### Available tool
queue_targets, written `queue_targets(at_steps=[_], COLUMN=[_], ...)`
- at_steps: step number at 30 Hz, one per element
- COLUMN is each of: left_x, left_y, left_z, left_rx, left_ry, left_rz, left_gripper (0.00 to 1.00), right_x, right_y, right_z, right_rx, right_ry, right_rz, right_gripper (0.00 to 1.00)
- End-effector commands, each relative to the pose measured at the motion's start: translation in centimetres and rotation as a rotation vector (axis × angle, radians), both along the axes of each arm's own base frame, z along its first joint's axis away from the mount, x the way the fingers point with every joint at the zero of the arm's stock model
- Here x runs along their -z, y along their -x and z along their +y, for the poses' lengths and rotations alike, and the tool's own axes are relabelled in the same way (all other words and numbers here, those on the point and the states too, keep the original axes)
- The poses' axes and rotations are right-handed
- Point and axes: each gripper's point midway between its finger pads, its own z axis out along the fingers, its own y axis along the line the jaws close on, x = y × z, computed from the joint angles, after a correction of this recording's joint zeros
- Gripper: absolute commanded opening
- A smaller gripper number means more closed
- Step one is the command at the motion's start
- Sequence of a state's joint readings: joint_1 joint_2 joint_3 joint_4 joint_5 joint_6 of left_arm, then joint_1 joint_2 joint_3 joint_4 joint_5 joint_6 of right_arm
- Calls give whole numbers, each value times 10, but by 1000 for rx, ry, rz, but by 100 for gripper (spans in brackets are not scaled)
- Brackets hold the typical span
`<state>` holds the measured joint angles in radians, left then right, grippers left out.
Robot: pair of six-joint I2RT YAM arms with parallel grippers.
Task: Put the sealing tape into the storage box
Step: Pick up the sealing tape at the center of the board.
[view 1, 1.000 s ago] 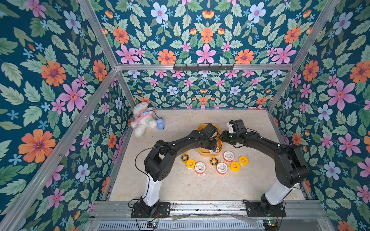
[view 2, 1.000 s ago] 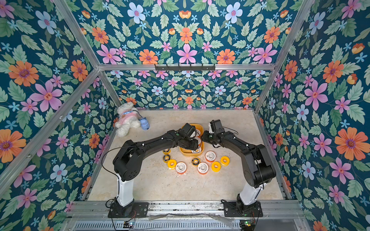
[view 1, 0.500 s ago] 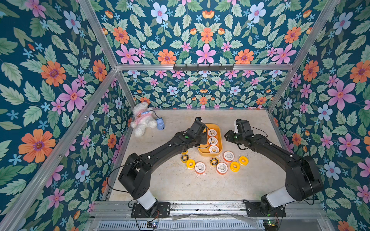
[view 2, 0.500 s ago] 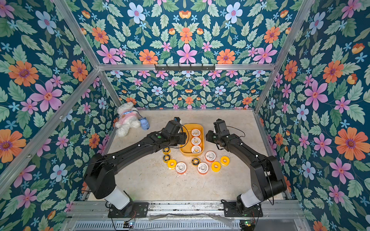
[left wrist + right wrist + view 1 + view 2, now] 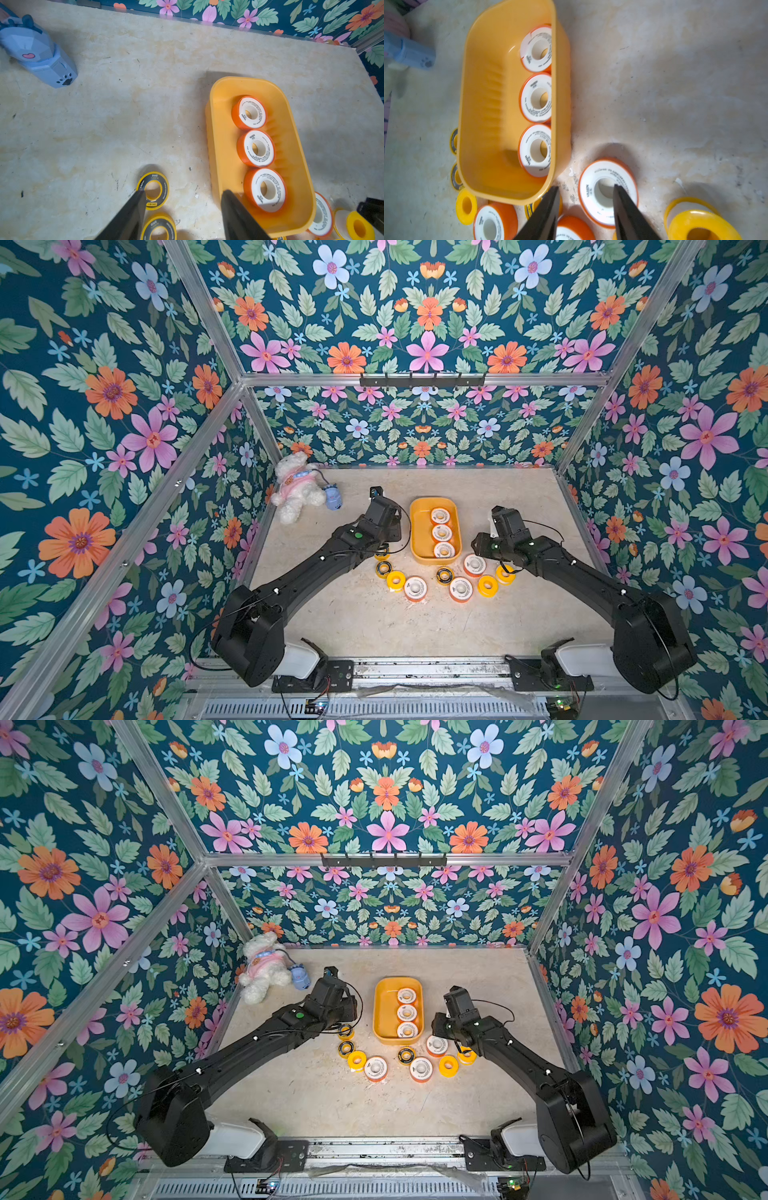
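Left fingers (image 5: 128, 220) hide spool (image 5: 154, 176) rim, box (image 5: 220, 133) corner.

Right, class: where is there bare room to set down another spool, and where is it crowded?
Free: half of the storage box, beside its three spools; the table between the loose spools and the arm bases. Crowded: in front of the box.
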<state>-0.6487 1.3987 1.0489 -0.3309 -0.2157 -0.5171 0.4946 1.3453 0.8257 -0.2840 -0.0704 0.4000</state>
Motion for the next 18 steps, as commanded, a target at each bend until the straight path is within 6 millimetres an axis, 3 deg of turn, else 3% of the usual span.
queue_targets(at_steps=[1,9,18], left_x=[0,2,3], left_y=[1,8,11], left_z=[11,22,27], left_rx=[-36,-58,-70], left_ry=[3,7,6], left_rz=[-11,-13,-9], left_gripper=[64,64,65], right_x=[-3,-2,22], right_y=[13,40,55], right_z=[25,72,81], right_rx=[-110,-258,-275], right_ry=[-4,-32,32], right_rz=[-37,-99,-76], right_gripper=[49,55,69])
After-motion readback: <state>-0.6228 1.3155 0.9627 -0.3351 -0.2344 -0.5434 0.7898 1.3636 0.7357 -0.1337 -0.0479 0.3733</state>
